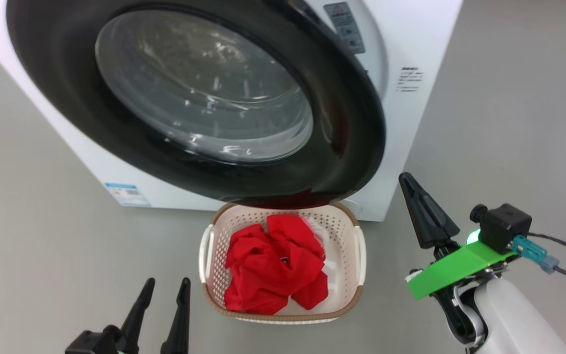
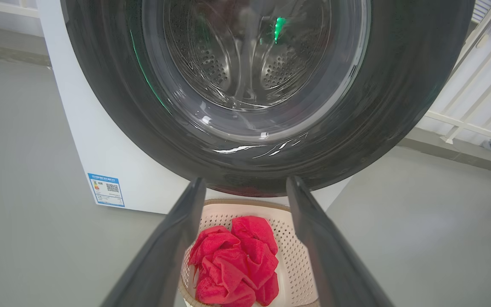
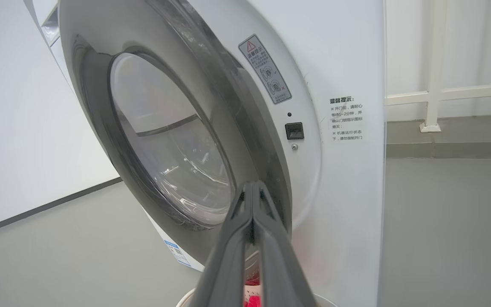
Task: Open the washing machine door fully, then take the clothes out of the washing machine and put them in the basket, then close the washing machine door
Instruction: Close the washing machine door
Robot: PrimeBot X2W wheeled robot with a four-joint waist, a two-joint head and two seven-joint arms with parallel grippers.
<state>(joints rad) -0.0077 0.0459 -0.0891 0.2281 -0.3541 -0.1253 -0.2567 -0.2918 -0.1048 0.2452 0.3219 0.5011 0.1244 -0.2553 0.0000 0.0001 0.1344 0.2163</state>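
A smooth grey floor (image 1: 32, 255) carries the white washer (image 1: 430, 34), with a white wall (image 3: 11, 106) at one side and a white railing (image 3: 437, 91) beyond. The door (image 1: 356, 123) stands ajar. Under its lower edge sits the basket (image 1: 283, 318), red clothes (image 1: 273, 265) heaped inside. The left tool (image 1: 167, 284) hovers near the basket, fingers apart. The right tool (image 1: 407, 181), fingers pressed together and empty, points toward the door's edge.

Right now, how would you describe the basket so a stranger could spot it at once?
Find the big white washing machine, its black-rimmed door ajar. On the grey floor just below the door's lower edge sits the basket. It alone is cream and perforated, with a brown rim, white side handles and red clothes inside.
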